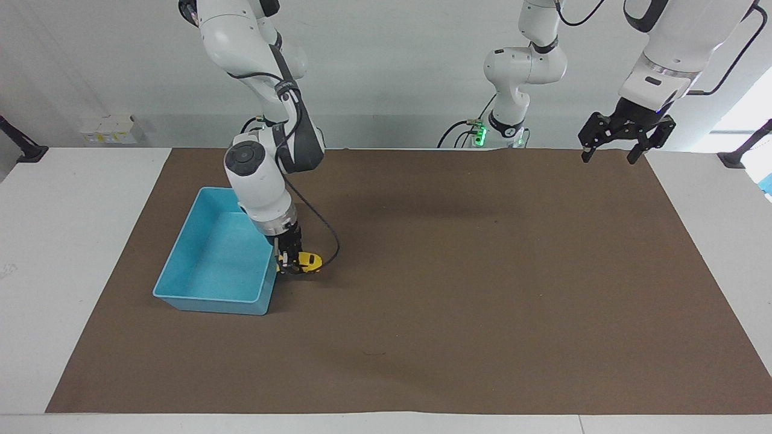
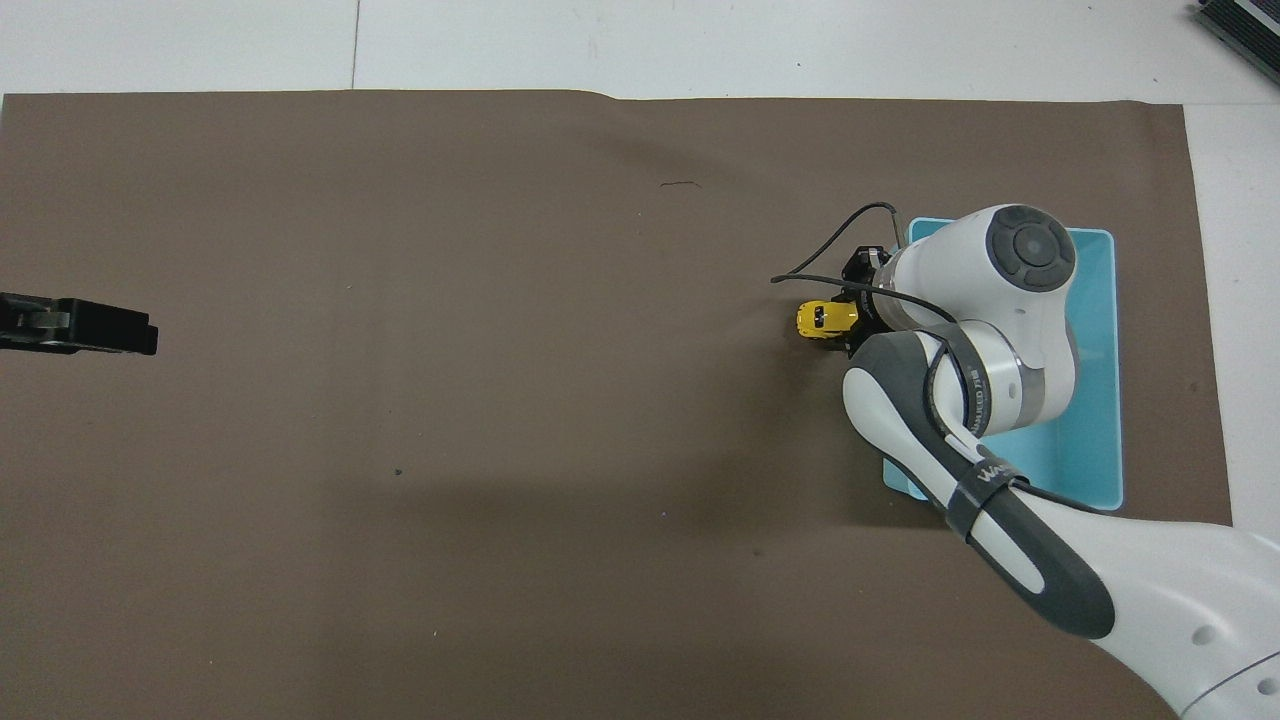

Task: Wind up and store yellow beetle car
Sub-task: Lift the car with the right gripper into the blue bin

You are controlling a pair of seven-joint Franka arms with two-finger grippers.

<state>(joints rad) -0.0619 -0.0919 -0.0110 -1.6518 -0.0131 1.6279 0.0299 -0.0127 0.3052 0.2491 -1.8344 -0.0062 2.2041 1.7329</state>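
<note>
The yellow beetle car (image 1: 310,260) is tiny and bright yellow with dark windows. My right gripper (image 1: 292,265) is shut on it and holds it a little above the brown mat, just beside the light blue bin (image 1: 205,298), on the bin's side toward the left arm's end. In the overhead view the yellow beetle car (image 2: 822,318) sticks out of the right gripper (image 2: 850,318), and the right arm covers part of the bin (image 2: 1095,300). My left gripper (image 1: 608,158) is open and empty and waits, raised over the mat's edge at its own end of the table; it also shows in the overhead view (image 2: 80,328).
A brown mat (image 1: 458,289) covers most of the white table. A black cable (image 1: 329,241) loops out from the right wrist beside the car. The bin holds nothing that shows.
</note>
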